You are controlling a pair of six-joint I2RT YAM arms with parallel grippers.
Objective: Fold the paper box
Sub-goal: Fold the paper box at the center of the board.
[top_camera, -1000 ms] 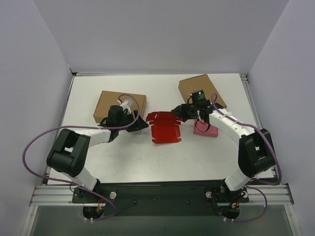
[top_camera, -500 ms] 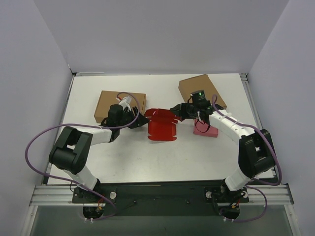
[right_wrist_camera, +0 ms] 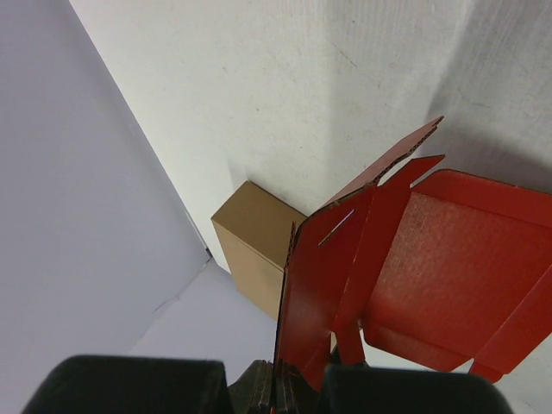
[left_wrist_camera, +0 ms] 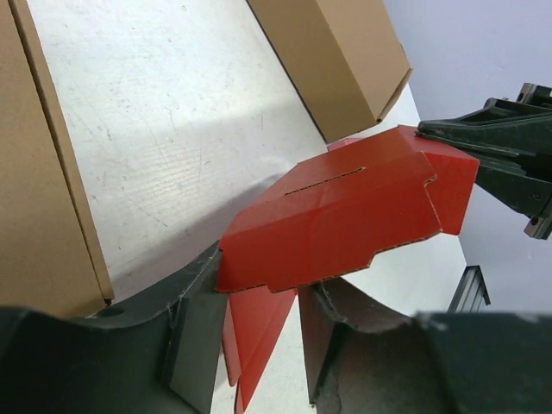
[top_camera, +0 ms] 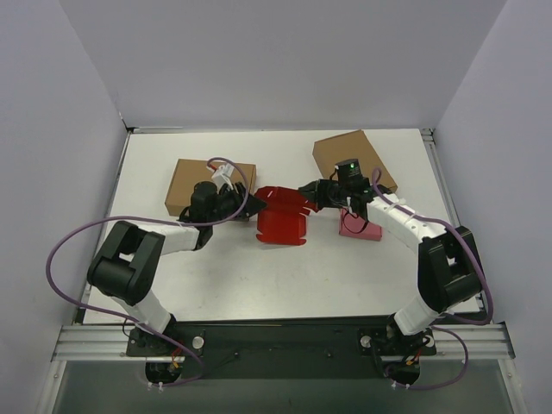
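Note:
The red paper box [top_camera: 281, 217] is a half-formed sheet in the middle of the table, between both arms. My right gripper [top_camera: 309, 191] is shut on the box's upright right panel [right_wrist_camera: 323, 285] and holds that side raised. The same grip [right_wrist_camera: 297, 392] shows at the bottom of the right wrist view. My left gripper [top_camera: 250, 207] is at the box's left edge. Its jaws stand open around a hanging red flap [left_wrist_camera: 259, 323], with a gap on each side. The slotted top panel [left_wrist_camera: 345, 216] lies over the left fingers [left_wrist_camera: 194, 336].
A brown cardboard box [top_camera: 211, 185] lies behind the left gripper, another brown box [top_camera: 352, 155] at the back right. A small pink box [top_camera: 360, 226] sits under the right forearm. Grey walls enclose the table on three sides.
The left gripper has moved right up to the red box, and its jaws have narrowed around a flap. The box has been drawn up and slightly left. The right gripper stays shut on it.

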